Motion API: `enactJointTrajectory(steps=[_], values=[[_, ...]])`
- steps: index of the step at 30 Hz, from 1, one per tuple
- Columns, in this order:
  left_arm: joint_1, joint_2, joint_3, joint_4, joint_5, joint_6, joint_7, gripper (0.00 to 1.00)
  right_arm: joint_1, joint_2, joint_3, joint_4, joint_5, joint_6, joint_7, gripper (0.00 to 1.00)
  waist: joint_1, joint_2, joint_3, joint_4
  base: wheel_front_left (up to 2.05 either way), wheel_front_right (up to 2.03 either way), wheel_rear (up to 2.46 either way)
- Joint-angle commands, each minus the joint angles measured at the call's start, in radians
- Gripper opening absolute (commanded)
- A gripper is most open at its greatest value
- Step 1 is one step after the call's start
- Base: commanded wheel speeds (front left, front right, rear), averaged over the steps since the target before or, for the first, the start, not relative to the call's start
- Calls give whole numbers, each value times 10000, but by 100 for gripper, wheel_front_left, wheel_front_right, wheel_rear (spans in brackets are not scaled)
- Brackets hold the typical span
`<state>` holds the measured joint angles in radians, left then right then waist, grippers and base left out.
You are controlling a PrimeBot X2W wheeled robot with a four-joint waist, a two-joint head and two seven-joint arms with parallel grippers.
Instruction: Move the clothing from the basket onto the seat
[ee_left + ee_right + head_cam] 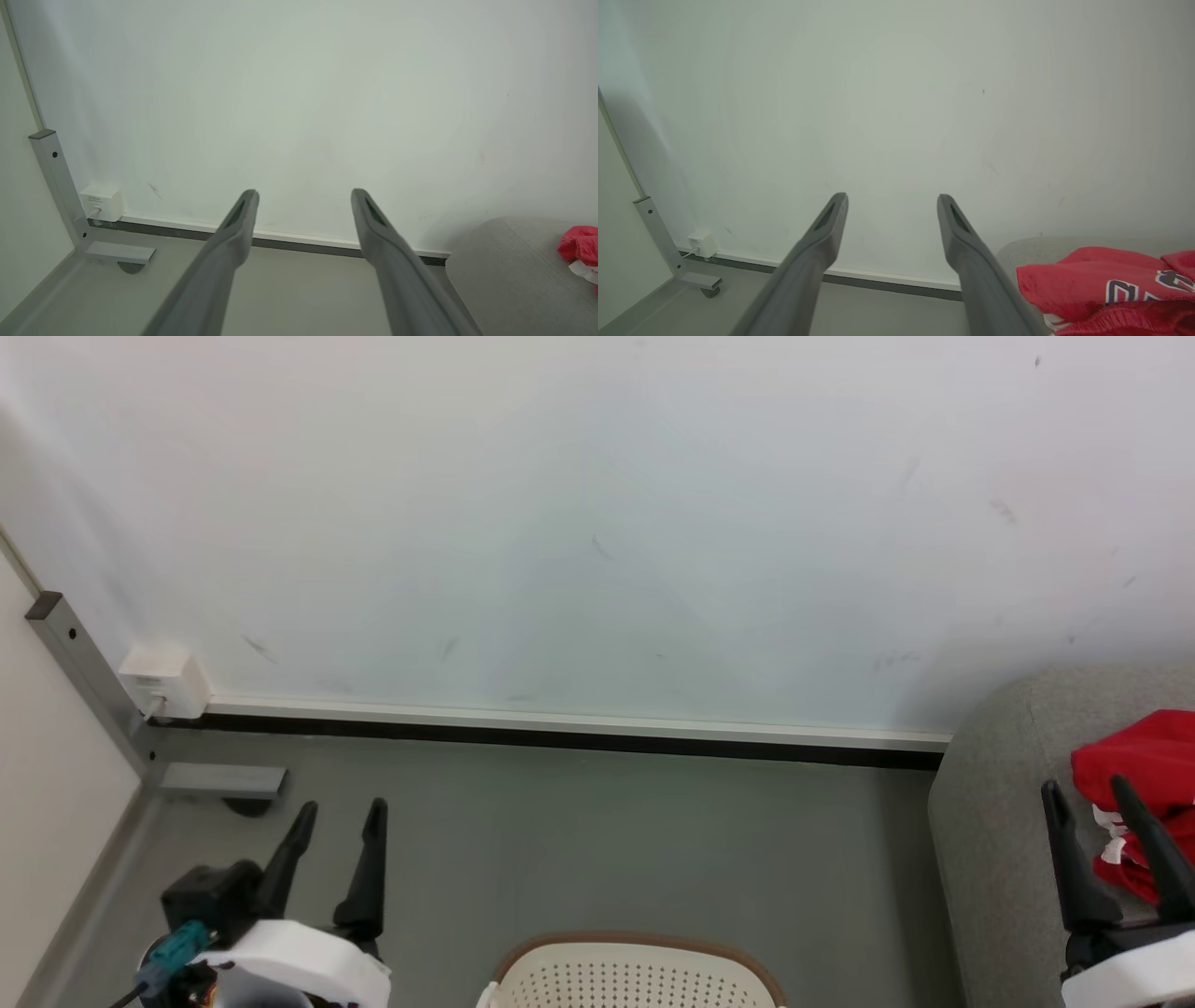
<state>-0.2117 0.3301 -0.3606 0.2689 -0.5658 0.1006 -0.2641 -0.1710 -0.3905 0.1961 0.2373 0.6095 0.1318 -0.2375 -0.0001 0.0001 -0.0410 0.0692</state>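
The red jersey point(1144, 784) lies crumpled on the grey sofa point(990, 821) at the right edge of the head view; its red folds and dark numerals point(1125, 289) show at the lower right of the right wrist view, and a red corner point(579, 245) shows in the left wrist view. My right gripper point(1088, 793) stands open over the sofa just left of the jersey, holding nothing. My left gripper point(341, 812) is open above the floor at the lower left. The white basket point(635, 975) with its brown rim peeks in at the bottom centre; its inside is hidden.
A pale wall point(597, 523) with a dark skirting line runs across ahead. At the left stand a grey metal post point(84, 672) with a foot and castor, and a small white wall box point(168, 681). Grey floor point(607, 840) lies between basket and wall.
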Motion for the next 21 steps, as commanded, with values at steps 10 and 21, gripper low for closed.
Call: enactJointTrajectory(steps=[10,21], values=[[1613,-1075,2119,-737,1726,-87,-4,100,1983,1461,-1091,-750,-1761,-22,-279,100,1,-1,-232,3,0,0,0],[2545,-1936,3265,-608,2976,-677,-4,100,2549,2134,-1169,-934,-2889,-22,-278,100,1,-1,-318,-232,0,0,0]])
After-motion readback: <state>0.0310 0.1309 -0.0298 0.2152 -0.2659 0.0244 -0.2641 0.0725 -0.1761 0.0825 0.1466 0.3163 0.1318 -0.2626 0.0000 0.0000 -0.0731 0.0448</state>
